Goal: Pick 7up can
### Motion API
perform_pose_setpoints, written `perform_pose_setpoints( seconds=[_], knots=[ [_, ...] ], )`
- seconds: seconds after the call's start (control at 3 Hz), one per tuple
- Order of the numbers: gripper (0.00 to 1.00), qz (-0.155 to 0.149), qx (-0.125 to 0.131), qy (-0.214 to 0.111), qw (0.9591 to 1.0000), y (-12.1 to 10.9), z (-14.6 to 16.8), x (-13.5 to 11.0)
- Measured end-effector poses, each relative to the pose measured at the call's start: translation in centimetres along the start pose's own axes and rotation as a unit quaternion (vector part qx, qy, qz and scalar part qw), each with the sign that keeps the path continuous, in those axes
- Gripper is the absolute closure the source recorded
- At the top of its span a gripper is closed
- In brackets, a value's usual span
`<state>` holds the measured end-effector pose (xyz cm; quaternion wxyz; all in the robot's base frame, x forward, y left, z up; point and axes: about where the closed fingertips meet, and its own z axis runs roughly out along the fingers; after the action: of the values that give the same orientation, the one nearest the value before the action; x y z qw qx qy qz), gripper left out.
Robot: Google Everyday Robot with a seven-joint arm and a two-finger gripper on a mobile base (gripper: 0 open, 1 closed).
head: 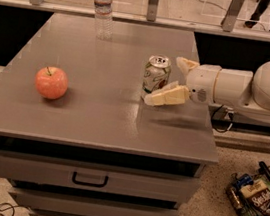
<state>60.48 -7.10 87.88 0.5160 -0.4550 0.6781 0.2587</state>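
Observation:
The 7up can (156,76) stands upright on the grey table (99,110), right of centre; its body is white and green with a silver top. My gripper (165,80) reaches in from the right on a white arm (249,89). It is open, with one cream finger (167,95) in front of the can's lower right side and the other finger (186,64) behind it. The can sits partly between the fingers, and I cannot tell whether they touch it.
A red apple (51,82) sits on the table's left side. A clear plastic water bottle (104,8) stands at the back. The table has drawers (89,179) below. A wire basket of snacks (258,199) is on the floor at the right.

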Motion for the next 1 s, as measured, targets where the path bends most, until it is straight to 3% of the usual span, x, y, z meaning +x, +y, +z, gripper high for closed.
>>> perform_pose_setpoints(
  seconds=[0.33,1.0],
  knots=[
    [0.18,0.003,-0.002,-0.019,0.9998,-0.5,1.2,-0.4],
    [0.64,0.012,-0.001,-0.060,0.9981,-1.2,1.6,-2.0]
  ],
)
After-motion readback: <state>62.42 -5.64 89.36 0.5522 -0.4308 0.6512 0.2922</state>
